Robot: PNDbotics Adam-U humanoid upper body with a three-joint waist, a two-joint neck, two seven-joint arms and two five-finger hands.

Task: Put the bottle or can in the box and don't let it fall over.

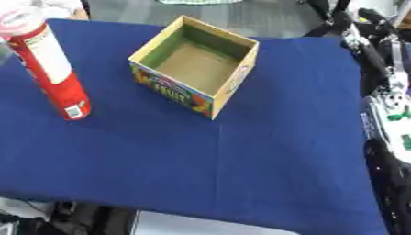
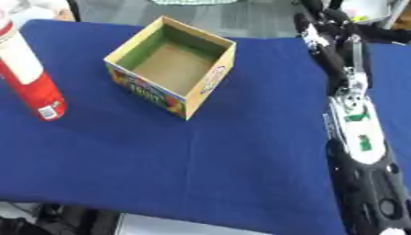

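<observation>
One can (image 1: 50, 69) stands upright near the table's left edge — a tall red tube with a white label panel and a pale lid at the top, its foot resting on the blue cloth (image 1: 241, 156) that covers the table. No hand touches it. It is outside the box, well apart from it to the left.

One box (image 1: 197, 64) sits toward the table's far edge, near the middle, turned so that a corner points at the near edge. It is open at the top, with a bare brown cardboard floor, green inner walls and colourful printing on its two near outer faces. Nothing lies inside it.

One robot arm (image 2: 353, 114) shows along the table's right edge — black with a white and silver forearm segment carrying small green marks. It runs from the near right corner up toward the far right corner, well apart from both box and can. Its right hand (image 2: 314, 27) is up at the far right corner, dark and indistinct; whether the fingers are apart or together I cannot tell. The left hand shows in neither view.
</observation>
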